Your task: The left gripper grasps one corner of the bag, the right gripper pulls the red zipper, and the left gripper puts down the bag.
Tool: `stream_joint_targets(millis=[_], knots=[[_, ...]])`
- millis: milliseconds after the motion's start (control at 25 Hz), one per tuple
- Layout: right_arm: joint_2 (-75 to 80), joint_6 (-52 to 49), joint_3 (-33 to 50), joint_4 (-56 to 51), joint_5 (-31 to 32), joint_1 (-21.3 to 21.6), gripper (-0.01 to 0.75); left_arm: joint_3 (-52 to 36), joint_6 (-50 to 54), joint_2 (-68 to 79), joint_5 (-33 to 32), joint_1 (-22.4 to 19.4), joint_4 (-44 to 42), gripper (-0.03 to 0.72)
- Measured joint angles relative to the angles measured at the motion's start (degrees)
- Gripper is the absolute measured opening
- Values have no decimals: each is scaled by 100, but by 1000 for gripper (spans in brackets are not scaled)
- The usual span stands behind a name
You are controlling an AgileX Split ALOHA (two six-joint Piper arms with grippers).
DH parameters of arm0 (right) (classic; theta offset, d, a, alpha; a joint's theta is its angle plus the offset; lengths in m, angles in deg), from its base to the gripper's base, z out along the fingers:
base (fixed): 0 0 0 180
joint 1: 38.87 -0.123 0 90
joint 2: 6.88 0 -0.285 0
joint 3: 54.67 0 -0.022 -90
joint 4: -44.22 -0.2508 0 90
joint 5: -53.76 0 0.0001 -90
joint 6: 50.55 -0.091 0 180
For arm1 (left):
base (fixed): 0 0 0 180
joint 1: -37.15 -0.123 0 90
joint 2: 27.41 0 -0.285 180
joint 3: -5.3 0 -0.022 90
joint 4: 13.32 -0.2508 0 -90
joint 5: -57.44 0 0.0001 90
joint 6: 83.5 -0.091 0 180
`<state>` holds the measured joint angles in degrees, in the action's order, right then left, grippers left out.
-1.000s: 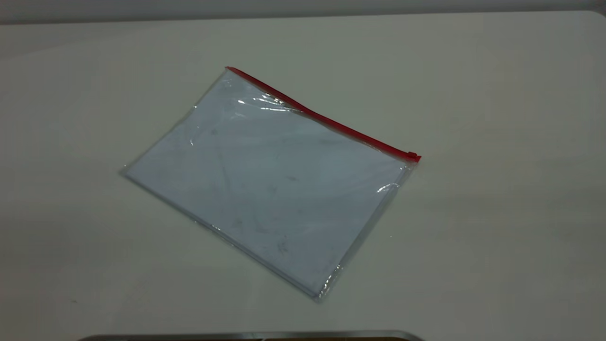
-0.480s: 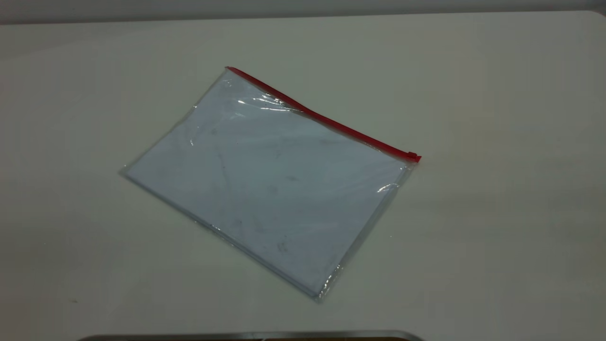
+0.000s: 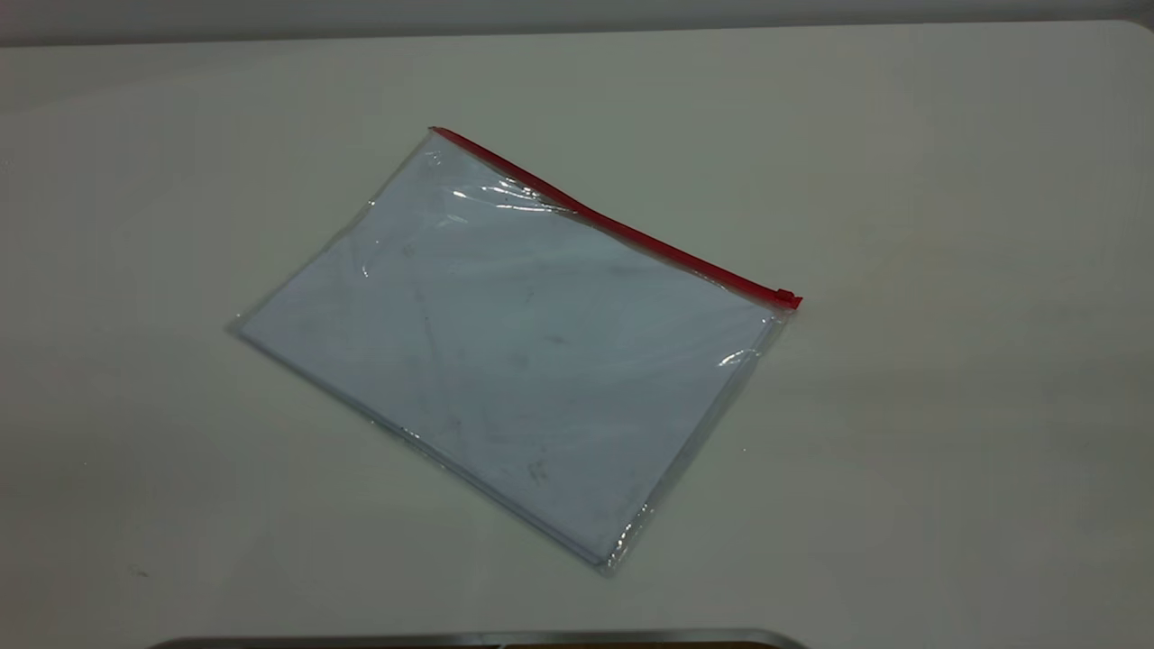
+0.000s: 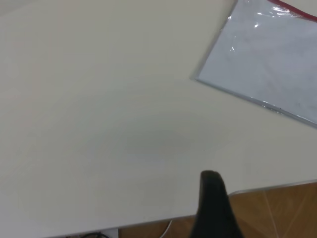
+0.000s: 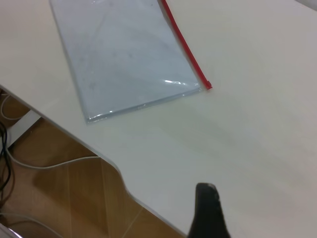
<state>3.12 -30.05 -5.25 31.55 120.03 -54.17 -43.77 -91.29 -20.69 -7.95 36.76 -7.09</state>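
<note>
The bag [image 3: 505, 342] lies flat on the white table [image 3: 947, 180], a clear pouch over a smudged white sheet. The red zipper [image 3: 613, 225] runs along its far long edge, with the slider tab [image 3: 786, 297] at the right end. The bag's other zipper corner [image 3: 435, 133] is at the far left. Neither gripper shows in the exterior view. The left gripper [image 4: 212, 183] hovers over the table's near edge, well clear of the bag [image 4: 267, 64]. The right gripper [image 5: 207, 193] hovers over bare table, apart from the bag [image 5: 124, 54] and the slider [image 5: 208, 86].
The table's front edge [image 4: 272, 187] borders a brown wooden floor [image 4: 277, 213]. Cables [image 5: 49, 163] lie on the floor beside the table's edge. A metal strip [image 3: 478, 638] runs along the bottom of the exterior view.
</note>
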Motion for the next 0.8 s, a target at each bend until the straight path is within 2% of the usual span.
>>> stream_joint_targets(millis=[80, 280, 480, 560, 800], knots=[[-33, 0, 0, -13, 0, 186, 580, 0, 0, 0, 0, 0, 0, 586], [-297, 0, 0, -18, 0, 962, 580, 0, 5, 0, 0, 0, 6, 586], [-316, -141, 0, 120, 0, 1470, 580, 0, 11, 0, 0, 0, 10, 586], [-316, -395, 0, 341, -45, 1590, 580, 0, 11, 0, 0, 0, 10, 586], [-316, -1061, 12, 825, -107, 1603, 580, 0, 11, 0, 0, 0, 10, 586]])
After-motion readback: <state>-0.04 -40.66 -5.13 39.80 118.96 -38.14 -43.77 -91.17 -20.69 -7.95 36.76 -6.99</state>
